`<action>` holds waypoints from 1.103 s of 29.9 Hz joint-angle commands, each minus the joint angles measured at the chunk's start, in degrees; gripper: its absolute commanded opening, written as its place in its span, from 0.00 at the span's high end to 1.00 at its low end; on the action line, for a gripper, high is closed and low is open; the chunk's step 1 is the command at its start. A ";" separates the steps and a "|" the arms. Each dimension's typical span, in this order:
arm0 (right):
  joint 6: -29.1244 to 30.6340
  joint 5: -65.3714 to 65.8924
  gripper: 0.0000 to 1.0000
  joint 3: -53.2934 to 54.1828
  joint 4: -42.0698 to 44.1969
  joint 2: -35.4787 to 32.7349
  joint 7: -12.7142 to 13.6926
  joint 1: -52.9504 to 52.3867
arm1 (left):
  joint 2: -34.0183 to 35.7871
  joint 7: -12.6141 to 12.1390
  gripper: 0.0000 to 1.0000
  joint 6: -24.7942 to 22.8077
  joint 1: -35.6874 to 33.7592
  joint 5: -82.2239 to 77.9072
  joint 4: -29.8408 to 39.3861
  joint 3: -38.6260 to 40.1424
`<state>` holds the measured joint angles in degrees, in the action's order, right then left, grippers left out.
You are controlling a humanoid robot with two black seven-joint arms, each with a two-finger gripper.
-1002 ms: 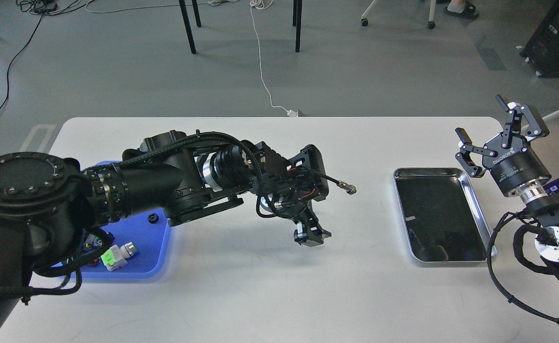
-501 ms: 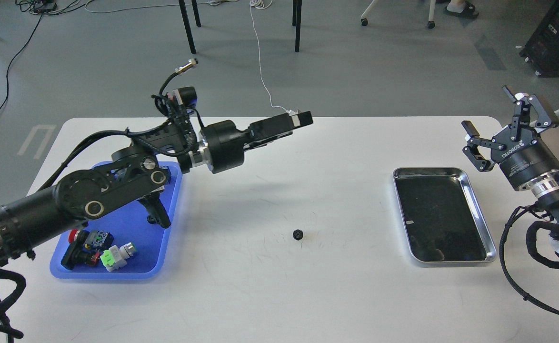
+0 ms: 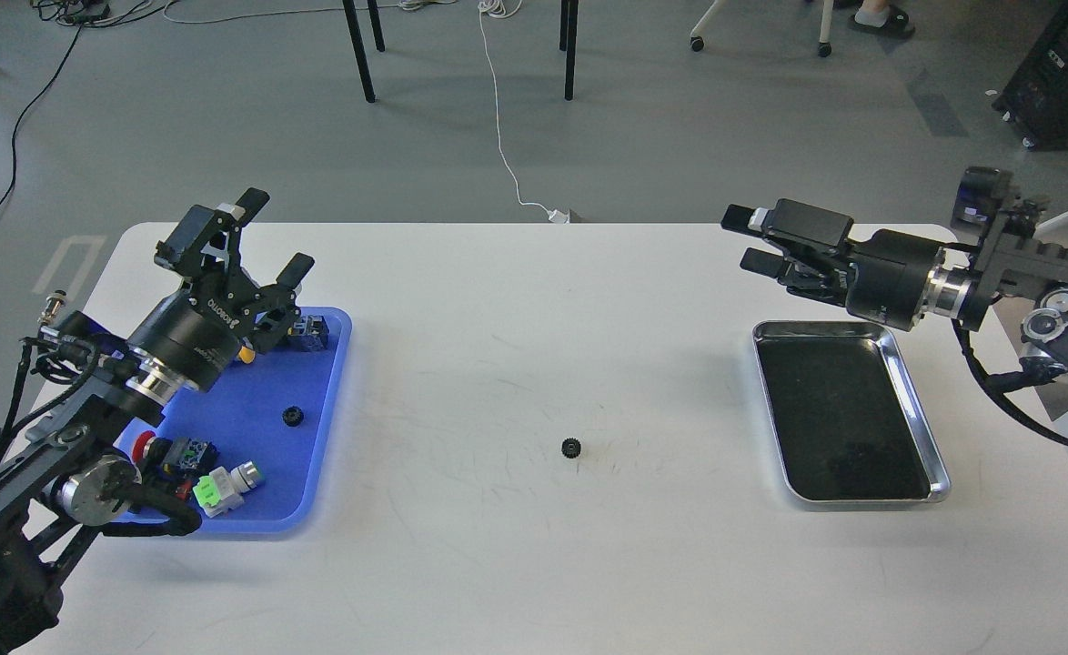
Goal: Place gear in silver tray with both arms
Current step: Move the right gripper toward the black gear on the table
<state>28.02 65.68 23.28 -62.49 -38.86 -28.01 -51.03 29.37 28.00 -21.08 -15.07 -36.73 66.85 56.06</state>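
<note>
A small black gear (image 3: pixel 570 447) lies on the white table (image 3: pixel 516 318) near its middle, left of the silver tray (image 3: pixel 839 409), whose dark floor holds nothing. My left gripper (image 3: pixel 275 232) is open and empty, raised over the far end of the blue tray (image 3: pixel 252 400), well left of the gear. My right gripper (image 3: pixel 741 239) is open and empty, pointing left, above the table just beyond the silver tray's far left corner. A second small black gear (image 3: pixel 293 416) lies in the blue tray.
The blue tray at the left also holds several small parts, among them a green and white one (image 3: pixel 220 487) and a red-capped one (image 3: pixel 145 448). Chair legs and cables are on the floor beyond the table.
My left arm has pulled back from the table's middle to above the blue tray, leaving the gear on the table. My right gripper has swung left and now lies level, pointing left.
</note>
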 commanded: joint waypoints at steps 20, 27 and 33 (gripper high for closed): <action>-0.02 40.93 0.04 -29.96 1.40 25.58 0.01 -21.22 | -0.11 0.00 0.02 -0.46 1.45 4.48 1.17 3.53; -0.02 43.40 0.17 -32.16 4.83 30.77 0.01 -20.96 | -0.11 0.00 0.02 -0.45 1.53 4.57 1.26 4.32; -0.02 44.19 0.30 -34.00 6.76 33.15 0.01 -20.69 | 0.07 0.00 0.02 -0.37 1.97 4.57 1.26 4.67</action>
<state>28.00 109.64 -9.99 -56.75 -6.55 -28.00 -71.78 29.33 28.01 -21.54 -13.17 -32.17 68.11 60.61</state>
